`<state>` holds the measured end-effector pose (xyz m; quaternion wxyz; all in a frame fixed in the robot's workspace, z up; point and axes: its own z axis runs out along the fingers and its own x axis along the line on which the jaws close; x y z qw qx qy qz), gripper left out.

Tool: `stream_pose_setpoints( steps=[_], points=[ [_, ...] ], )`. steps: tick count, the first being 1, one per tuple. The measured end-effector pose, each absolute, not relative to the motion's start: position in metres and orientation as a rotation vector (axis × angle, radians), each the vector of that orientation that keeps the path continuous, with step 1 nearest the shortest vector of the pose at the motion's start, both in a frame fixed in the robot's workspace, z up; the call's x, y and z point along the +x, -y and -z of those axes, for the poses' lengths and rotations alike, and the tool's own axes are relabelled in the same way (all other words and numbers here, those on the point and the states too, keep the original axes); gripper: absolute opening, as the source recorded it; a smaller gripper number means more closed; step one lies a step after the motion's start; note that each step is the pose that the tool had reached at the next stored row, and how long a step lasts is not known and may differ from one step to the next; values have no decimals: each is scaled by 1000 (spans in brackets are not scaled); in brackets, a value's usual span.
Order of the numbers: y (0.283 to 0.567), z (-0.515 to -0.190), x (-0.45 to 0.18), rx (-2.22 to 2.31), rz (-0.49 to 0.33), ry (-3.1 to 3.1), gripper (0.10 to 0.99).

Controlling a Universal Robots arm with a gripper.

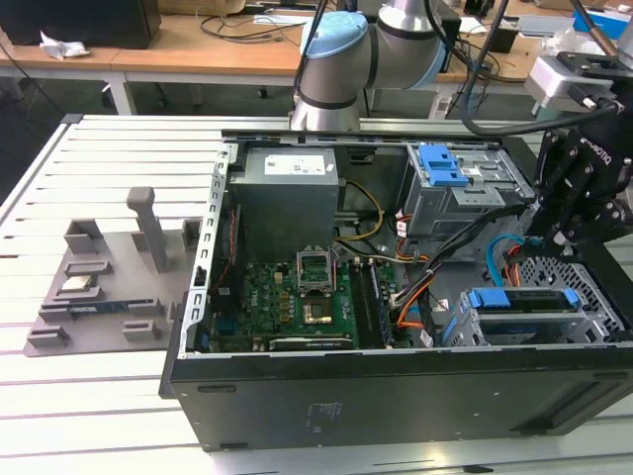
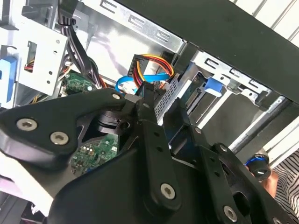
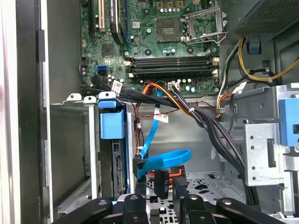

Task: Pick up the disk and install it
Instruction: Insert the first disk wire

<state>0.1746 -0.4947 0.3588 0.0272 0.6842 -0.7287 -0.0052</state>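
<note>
1. Nearest the lens in the second wrist view, the gripper [image 2: 156, 105] hangs inside the open computer case [image 1: 396, 396]; its black fingers [image 2: 150, 135] stand close together with nothing visibly between them, so it seems to hold nothing.
2. It hovers just above the case floor, near the blue SATA cable [image 3: 161, 161], probably because the drive bay lies beside it.
3. The disk [image 1: 519, 302] sits on edge in the lower bay [image 3: 88, 140], at the exterior view's right.
4. It looks seated: a blue bracket [image 3: 112, 123] frames a thin grey body, its tab facing outward.
</note>
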Motion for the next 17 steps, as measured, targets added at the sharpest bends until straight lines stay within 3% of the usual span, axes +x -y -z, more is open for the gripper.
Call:
stream_pose_setpoints(
  steps=[8, 9, 10, 11, 17],
  points=[
    [497, -356, 174, 2110, 8, 2247, 361],
    [497, -356, 174, 2110, 8, 2247, 345],
    [497, -356, 174, 2110, 8, 2247, 216],
    [497, -356, 174, 2110, 8, 2247, 169],
    [503, -356, 174, 2109, 8, 2247, 169]
  ],
)
